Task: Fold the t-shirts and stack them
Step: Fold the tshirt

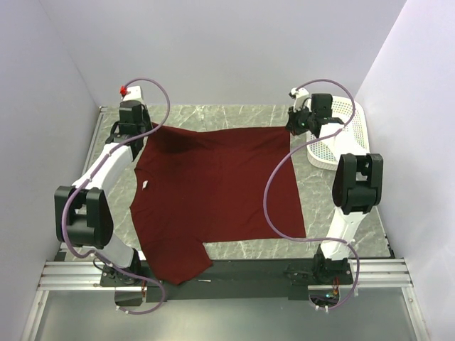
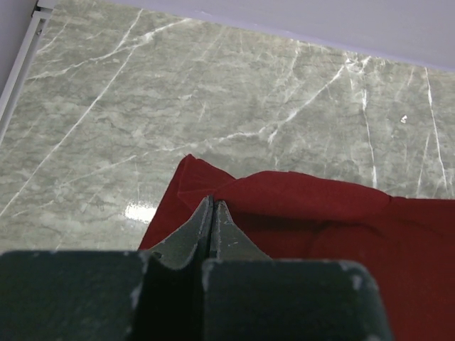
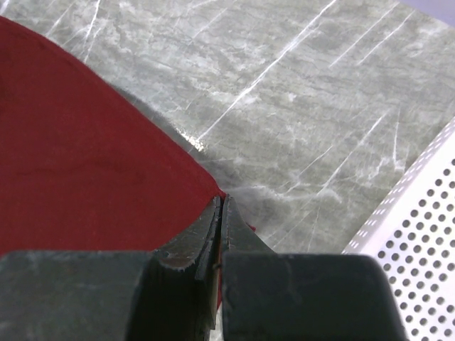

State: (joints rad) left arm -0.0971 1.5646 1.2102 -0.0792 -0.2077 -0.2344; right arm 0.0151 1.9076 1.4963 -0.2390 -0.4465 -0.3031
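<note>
A dark red t-shirt lies spread on the marble table, one sleeve hanging over the near edge. My left gripper is shut on the shirt's far left corner; in the left wrist view the closed jaws pinch the red cloth. My right gripper is shut on the far right corner; in the right wrist view the jaws clamp the cloth's edge.
A white perforated basket stands at the far right, beside my right gripper, and shows in the right wrist view. Grey walls enclose the table on three sides. Bare marble lies beyond the shirt.
</note>
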